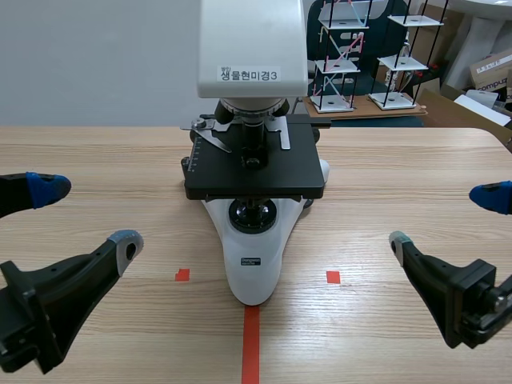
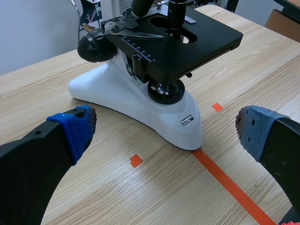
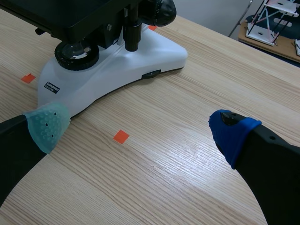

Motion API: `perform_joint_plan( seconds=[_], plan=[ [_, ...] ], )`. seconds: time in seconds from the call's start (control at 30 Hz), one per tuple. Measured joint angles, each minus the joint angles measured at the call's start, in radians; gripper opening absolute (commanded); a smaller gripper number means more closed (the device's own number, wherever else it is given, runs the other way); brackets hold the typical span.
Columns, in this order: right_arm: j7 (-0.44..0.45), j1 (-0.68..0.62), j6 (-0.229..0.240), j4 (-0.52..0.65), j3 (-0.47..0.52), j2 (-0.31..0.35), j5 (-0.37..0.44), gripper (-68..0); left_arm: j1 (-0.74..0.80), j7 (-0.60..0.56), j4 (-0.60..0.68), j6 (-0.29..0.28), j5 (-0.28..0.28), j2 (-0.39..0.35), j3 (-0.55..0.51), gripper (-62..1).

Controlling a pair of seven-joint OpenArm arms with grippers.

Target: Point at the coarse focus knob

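Observation:
A white microscope (image 1: 254,240) with a black stage (image 1: 254,170) stands at the table's middle. Its large black focus knob (image 2: 96,47) sits on the side of the body behind the stage in the left wrist view. The matching knob (image 3: 159,11) on the other side shows in the right wrist view. My left gripper (image 1: 86,216) is open, low at the left, well short of the microscope's base (image 2: 140,105). My right gripper (image 1: 444,219) is open at the right, also apart from the base (image 3: 117,70). Nothing lies between either pair of fingers.
Orange-red tape marks (image 1: 251,344) lie in front of the microscope. Behind the table stand small white model shelves (image 1: 344,56) and cardboard boxes (image 1: 492,72). Bare wood table (image 1: 400,160) stretches to both sides of the microscope.

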Motion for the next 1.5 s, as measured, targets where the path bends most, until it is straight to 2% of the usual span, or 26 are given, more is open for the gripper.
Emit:
perform_joint_plan(
  seconds=[0.17, 0.27, 0.33, 0.5, 0.57, 0.8, 0.93, 1.13, 1.37, 1.5],
  plan=[
    [0.006, 0.000, 0.000, 0.000, 0.000, 0.000, 0.000, -1.4, 0.000, 0.000, 0.000, 0.000, 0.000, 0.000, 0.000, 1.4],
    [0.007, 0.000, 0.000, 0.000, 0.000, 0.000, 0.000, -7.0, 0.000, 0.000, 0.000, 0.000, 0.000, 0.000, 0.000, 1.4],
    [0.007, 0.000, 0.000, 0.000, 0.000, 0.000, -0.001, -17.2, 0.000, 0.000, 0.000, 0.000, 0.000, 0.000, 0.000, 1.4],
    [0.007, 0.000, 0.000, 0.000, 0.000, 0.000, -0.001, -56.4, 0.000, 0.000, 0.000, 0.000, 0.000, 0.000, 0.000, 1.4],
    [0.013, 0.000, 0.000, 0.000, 0.000, 0.000, -0.002, -67.9, 0.000, 0.000, 0.000, 0.000, 0.000, 0.000, 0.000, 1.4],
    [0.022, 0.001, -0.001, 0.013, 0.000, 0.000, 0.087, -67.5, 0.000, 0.000, 0.000, 0.000, 0.000, 0.000, 0.000, 1.4],
    [-0.035, 0.049, -0.004, 0.063, -0.001, 0.000, 0.091, -67.4, 0.000, 0.000, 0.000, 0.000, 0.000, 0.000, 0.000, 1.4],
    [-0.143, 0.186, -0.026, 0.098, -0.001, 0.000, 0.156, -67.4, 0.000, 0.000, 0.000, 0.000, 0.000, 0.000, 0.000, 1.4],
    [-0.301, 0.396, -0.031, 0.098, -0.040, 0.000, 0.158, -67.4, 0.000, 0.000, 0.000, 0.000, 0.000, 0.000, 0.000, 1.4],
    [-0.352, 0.547, -0.084, 0.077, -0.117, 0.000, 0.177, -67.3, 0.000, 0.000, 0.000, 0.000, 0.000, 0.000, 0.000, 1.4]
  ],
)
